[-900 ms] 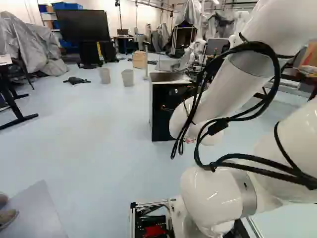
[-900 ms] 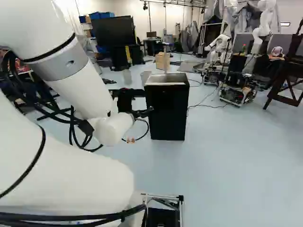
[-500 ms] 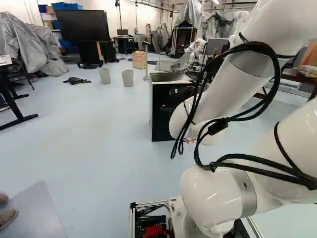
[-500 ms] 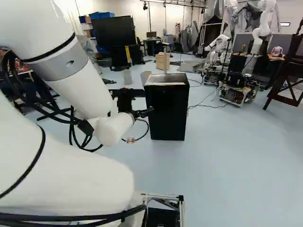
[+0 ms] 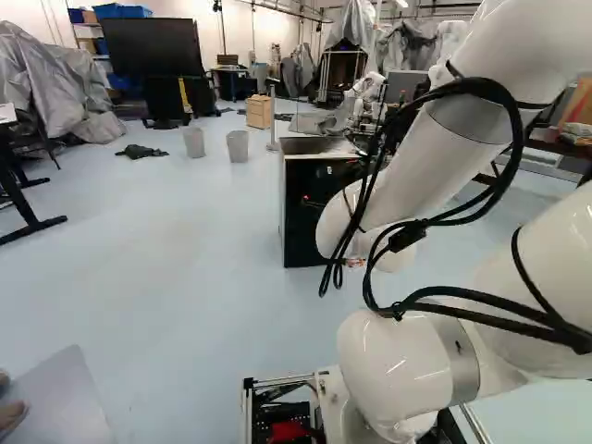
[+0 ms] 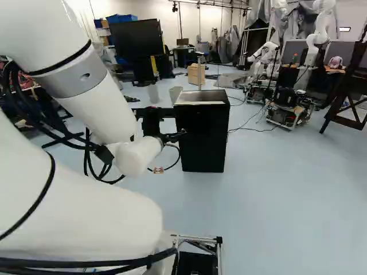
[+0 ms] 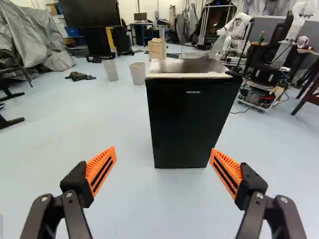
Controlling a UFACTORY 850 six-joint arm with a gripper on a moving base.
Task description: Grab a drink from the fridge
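Observation:
My gripper [image 6: 174, 136] reaches out from the arm's end in the right base view, overlapping the left edge of the small black fridge [image 6: 203, 137]. In the wrist view the gripper [image 7: 163, 151] is open, its two orange-padded fingers wide apart with nothing held. Ahead of them, the fridge [image 7: 192, 119] stands upright on the floor with its front towards me. The front is closed and hides the inside. In the left base view my arm covers part of the fridge [image 5: 301, 217].
Two pale bins [image 5: 238, 146] and a wooden box [image 5: 259, 112] stand beyond the fridge. Another robot [image 6: 287, 109] is farther back to the right, with a cable on the floor. A person's shoe [image 5: 11, 416] and a grey mat [image 5: 60, 402] are near the base's left side.
The base has moved slightly: the fridge looks a little nearer, and the desk legs and mat at the left have shifted outward. The arm holds its pose against its lowest joint.

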